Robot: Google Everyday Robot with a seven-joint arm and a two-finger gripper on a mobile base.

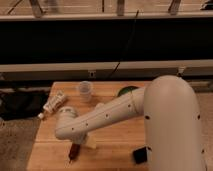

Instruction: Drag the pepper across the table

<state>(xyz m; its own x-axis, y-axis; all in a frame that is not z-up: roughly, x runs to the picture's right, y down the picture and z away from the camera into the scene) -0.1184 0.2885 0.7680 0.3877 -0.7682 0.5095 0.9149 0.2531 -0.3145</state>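
The pepper [74,151] is a slim dark red-brown thing lying on the light wooden table [115,152] near its front left, pointing toward the front edge. My white arm reaches from the right across the table to the left. My gripper [79,141] hangs below the arm's end, right above the pepper's far end; it is mostly hidden by the arm.
A white tube [53,104] lies at the table's left edge. A clear plastic cup [85,90] stands at the back. A green round thing [127,91] sits at the back right, partly behind the arm. A black phone [140,155] lies near the front right.
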